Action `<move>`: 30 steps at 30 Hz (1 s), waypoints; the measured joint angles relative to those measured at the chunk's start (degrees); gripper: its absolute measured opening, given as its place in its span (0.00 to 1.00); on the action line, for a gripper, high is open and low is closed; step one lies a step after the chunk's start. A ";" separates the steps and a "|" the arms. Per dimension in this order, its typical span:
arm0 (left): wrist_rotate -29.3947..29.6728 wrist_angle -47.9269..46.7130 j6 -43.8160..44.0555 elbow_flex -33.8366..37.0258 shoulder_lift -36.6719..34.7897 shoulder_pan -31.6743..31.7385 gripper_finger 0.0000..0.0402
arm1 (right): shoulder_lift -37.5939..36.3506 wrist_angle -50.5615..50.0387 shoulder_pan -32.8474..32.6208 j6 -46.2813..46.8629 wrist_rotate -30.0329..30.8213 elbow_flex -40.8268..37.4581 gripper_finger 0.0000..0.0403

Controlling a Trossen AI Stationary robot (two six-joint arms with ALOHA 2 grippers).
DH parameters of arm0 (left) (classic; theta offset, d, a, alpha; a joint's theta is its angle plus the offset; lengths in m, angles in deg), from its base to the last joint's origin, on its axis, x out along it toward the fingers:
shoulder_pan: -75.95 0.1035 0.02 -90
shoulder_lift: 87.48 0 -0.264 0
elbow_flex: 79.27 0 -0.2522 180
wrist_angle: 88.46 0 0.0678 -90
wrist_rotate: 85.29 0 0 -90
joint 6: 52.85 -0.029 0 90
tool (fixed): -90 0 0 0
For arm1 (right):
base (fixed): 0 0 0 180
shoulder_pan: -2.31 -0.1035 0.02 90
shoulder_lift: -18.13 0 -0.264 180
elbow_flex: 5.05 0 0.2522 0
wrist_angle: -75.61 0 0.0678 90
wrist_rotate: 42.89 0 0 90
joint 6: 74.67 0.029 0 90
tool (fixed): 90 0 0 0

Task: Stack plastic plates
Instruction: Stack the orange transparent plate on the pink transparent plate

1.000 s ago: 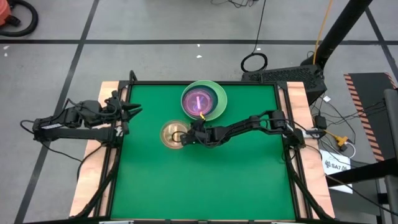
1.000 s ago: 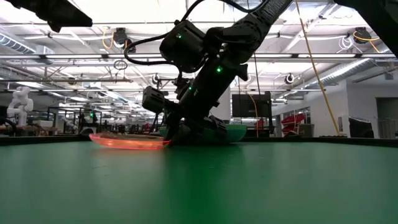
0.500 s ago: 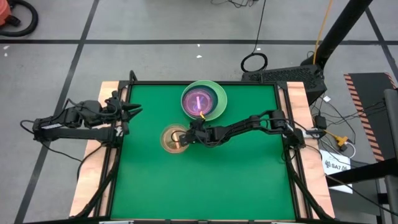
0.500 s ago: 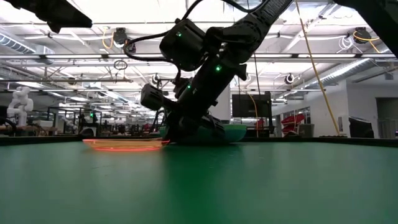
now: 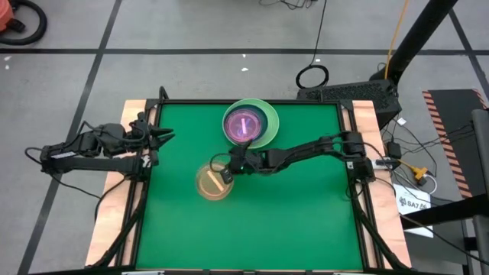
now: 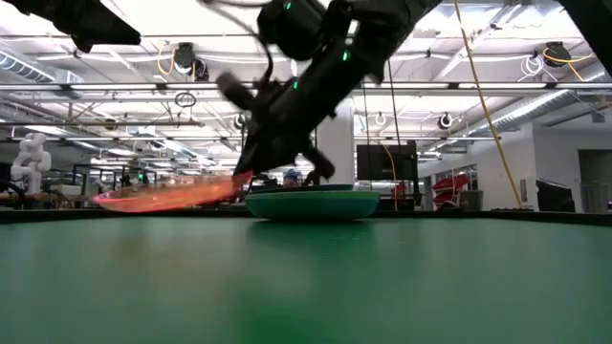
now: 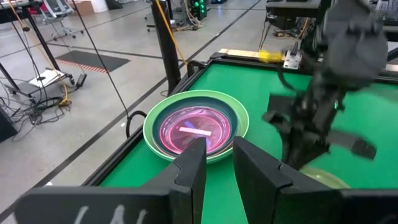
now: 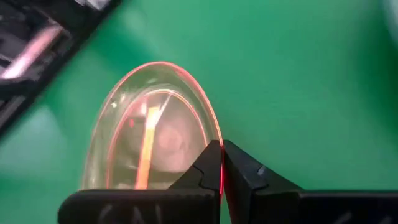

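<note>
**Amber plate lifted by its rim, last one left to join the stack**

Most of the stacking appeared to be done. At the far middle of the green counter [image 5: 306, 214] sat a nest of plates [image 5: 250, 124]: a large light-green plate on the outside, a darker teal one inside it, and a pink-magenta plate in the centre, all lying flat and concentric. Whether more thin plates lay between them could not be told.

One plate was not yet on the stack. The small translucent amber plate [image 5: 213, 182] was near the middle of the counter, just on the near-left side of the nest and apart from it. The right pincer [image 5: 229, 169] was clamped shut on the plate's rim; the right wrist view showed the two dark fingertips [image 8: 211, 163] meeting on the glowing edge. In the low view the amber plate [image 6: 163, 196] was clear of the counter and tilted, its gripped edge raised toward the stack and its free edge drooping away from it. Being round, it had no real long axis; its hollow face pointed up, leaning slightly.

What remained, by my judgement, was to carry this plate over the nest, level it, and release it onto the pink centre.

The left pincer [image 7: 214, 165] waited at the left edge of the counter, fingers partly apart and holding nothing.
</note>
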 joint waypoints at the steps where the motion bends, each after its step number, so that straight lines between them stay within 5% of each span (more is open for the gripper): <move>1: 0.00 -0.15 0.30 0.00 -0.01 0.00 0.22 | -1.15 -0.60 0.42 -1.13 -0.61 0.03 0.00; 15: -0.02 -0.41 1.28 0.00 0.01 -0.04 0.22 | -20.62 -27.30 17.24 -16.88 -2.68 0.11 0.00; 22: -0.02 0.29 0.98 0.00 0.01 -0.02 0.22 | -17.43 -25.10 28.22 -21.26 -8.51 0.09 0.00; 30: -0.01 1.93 -0.34 -0.02 0.00 0.00 0.22 | -11.62 -16.83 32.21 -23.77 -16.20 0.07 0.00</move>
